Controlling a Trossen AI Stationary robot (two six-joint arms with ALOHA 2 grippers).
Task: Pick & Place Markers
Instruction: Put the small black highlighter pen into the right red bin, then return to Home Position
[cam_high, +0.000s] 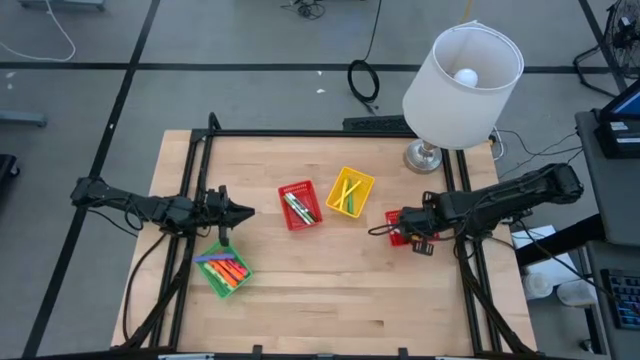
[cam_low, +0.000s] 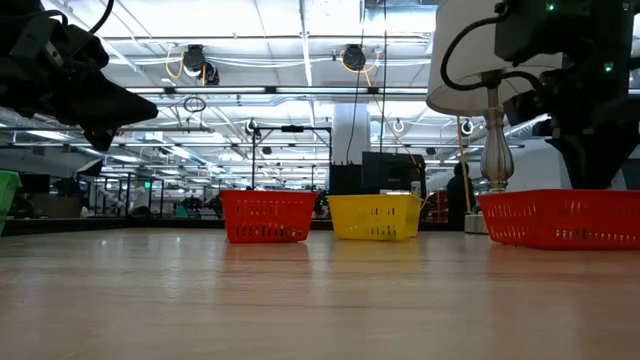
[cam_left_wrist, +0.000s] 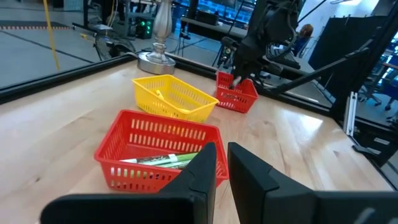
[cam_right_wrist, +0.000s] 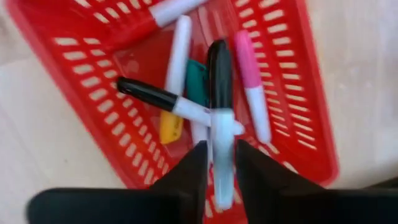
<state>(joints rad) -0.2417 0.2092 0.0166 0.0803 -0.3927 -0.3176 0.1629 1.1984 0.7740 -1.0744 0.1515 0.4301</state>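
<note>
- Covering most of the red basket by the lamp (cam_high: 398, 229), the right gripper (cam_right_wrist: 221, 163) leaves only a sliver of it visible from above — the wrist camera shows its contents.
- Right gripper: fingers clamped on a black-capped white marker (cam_right_wrist: 219, 118), held over that basket.
- Below it lie five more markers (cam_right_wrist: 180, 53), counted loosely: pink-capped, black-capped, red-capped, a white barrel, a teal one, plus a yellow tip half hidden.
- Left gripper (cam_high: 238, 211): fingers nearly together, nothing between them, well apart from the lamp (cam_high: 455, 82), above the green basket (cam_high: 224, 268).
- Four baskets: two red, one yellow (cam_high: 349, 192), one green — each holding markers.
- No print on any marker is readable.
</note>
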